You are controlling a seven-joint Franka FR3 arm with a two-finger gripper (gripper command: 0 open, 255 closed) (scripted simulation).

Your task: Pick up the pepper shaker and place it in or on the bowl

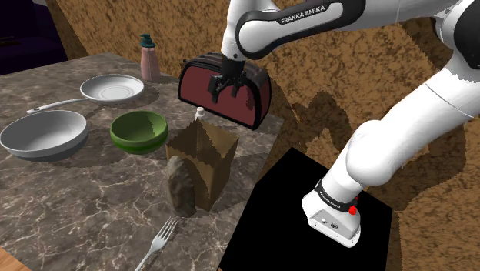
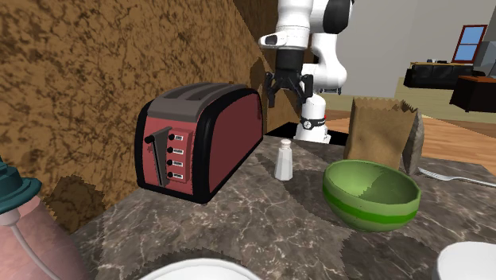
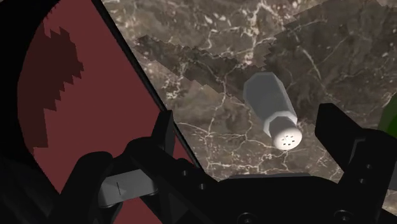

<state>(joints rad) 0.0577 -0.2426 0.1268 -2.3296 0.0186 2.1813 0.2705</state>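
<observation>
Air lies between the claw (image 1: 222,95) and everything under it: its two black fingers stand apart and clasp nothing. The claw hangs pointing down above the desk (image 1: 92,212), a dark marbled slab, close by the end of a dark red toaster (image 2: 199,139) with black trim.

The pepper shaker (image 3: 273,108), pale grey-white with a holed cap, stands upright on the desk below the claw. In the wrist view it sits in the gap between the fingers, nearer one of them and touching neither, while the toaster's red side lies past the other finger. In the second exterior view the shaker is well beneath the claw and nearer the camera, just beside the toaster but apart from it.

The green bowl (image 1: 139,129) rests on the desk farther from the claw than the shaker does, on the side of the shaker away from the toaster. A brown paper bag (image 1: 201,158) stands upright on the desk below the claw in the shoulder view, close to the shaker, whose cap peeks just over the bag's top edge. Just beside the bag sits a rough grey lump (image 1: 180,186), and a fork (image 1: 158,242) lies past that, farther still from the claw.

Well away from the claw, beyond the bowl, lie a round grey bowl (image 1: 44,132) and a white pan (image 1: 112,88), with a pinkish bottle (image 1: 149,61) with a teal top standing behind them.
</observation>
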